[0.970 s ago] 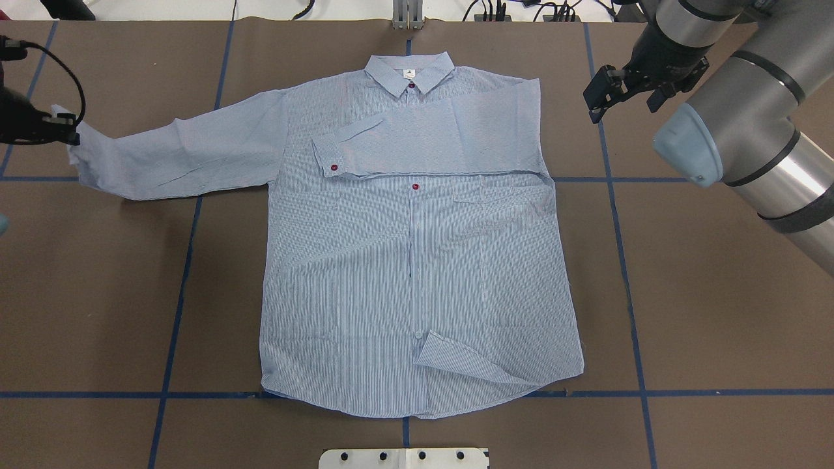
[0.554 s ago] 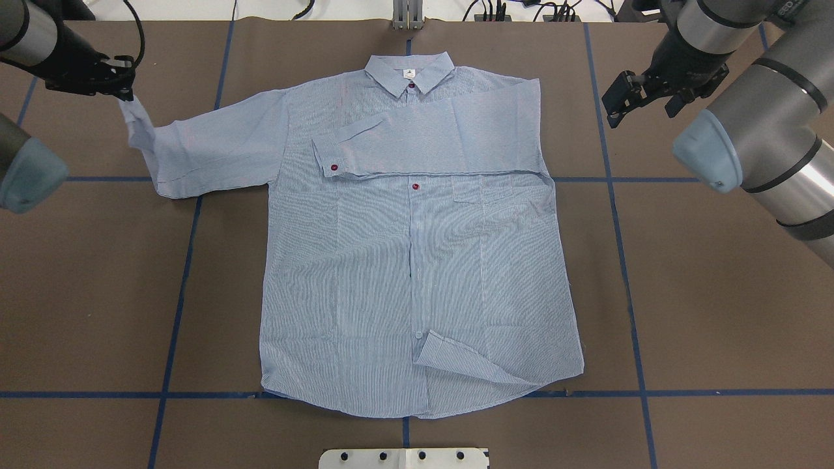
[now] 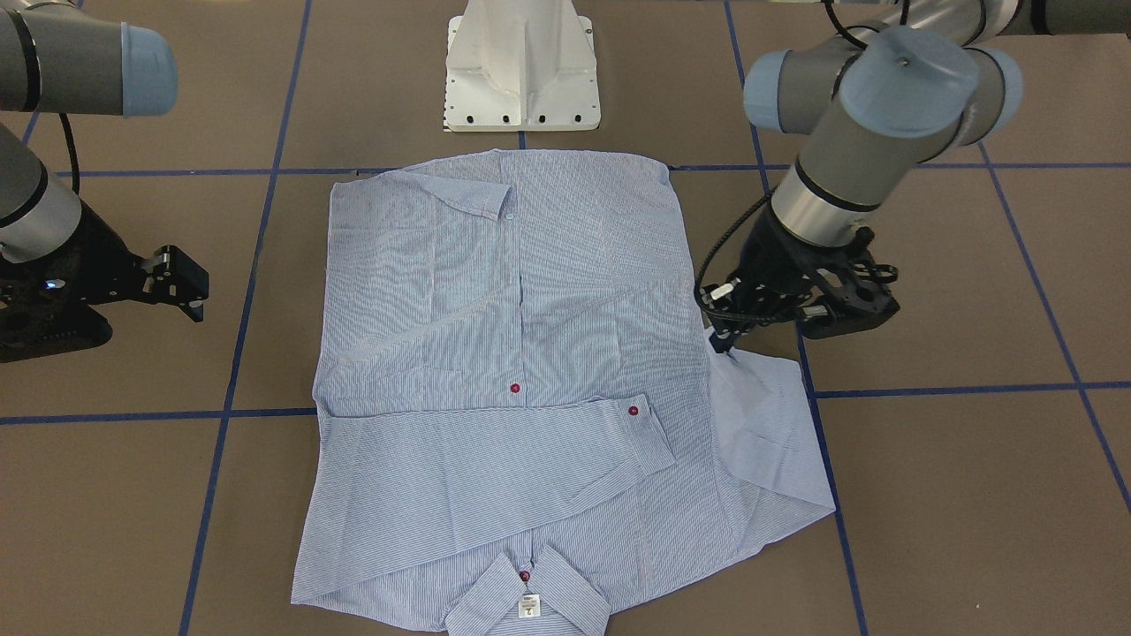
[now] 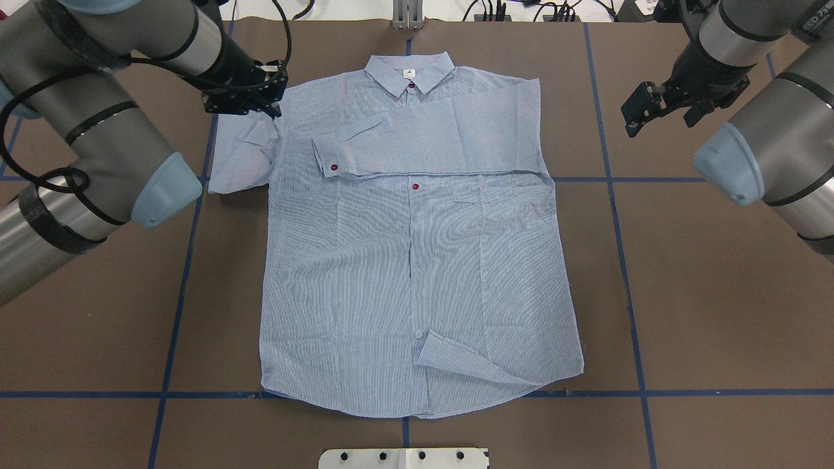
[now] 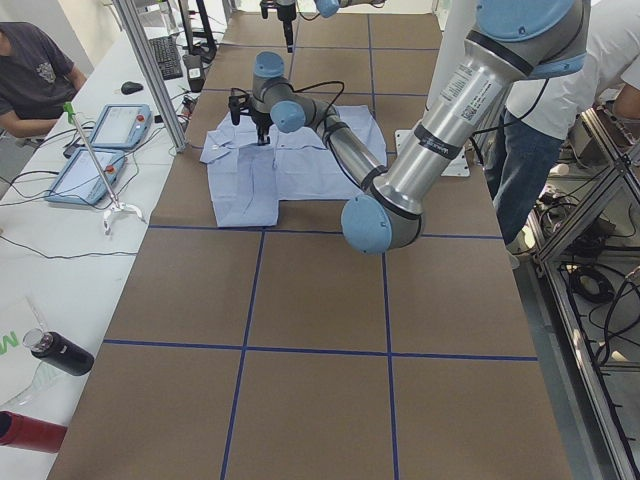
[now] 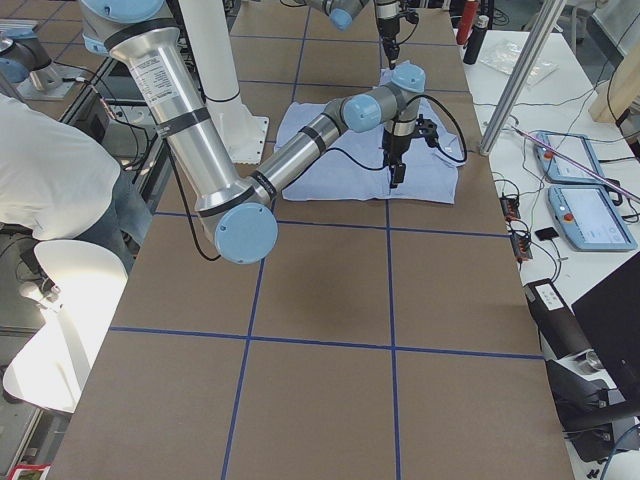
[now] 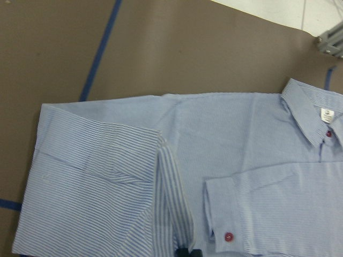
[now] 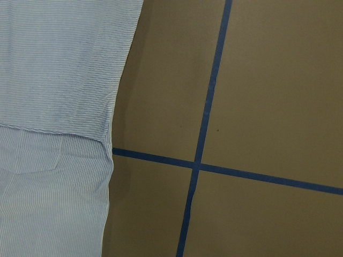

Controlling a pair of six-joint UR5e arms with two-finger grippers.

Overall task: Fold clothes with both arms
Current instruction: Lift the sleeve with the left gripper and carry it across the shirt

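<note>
Flat at centre of the surface [image 4: 98,326]: shirt [image 4: 417,260], collar toward 12 o'clock from overhead. At 10 o'clock, left pincer [image 4: 272,111] clamped on the doubled-over sleeve [image 4: 241,156]. At 2 o'clock, right pincer [image 4: 637,120] parted, empty, clear of cloth.

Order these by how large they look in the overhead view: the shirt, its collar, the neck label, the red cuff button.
1. shirt
2. collar
3. neck label and cuff button: both tiny, too alike to rank.
</note>
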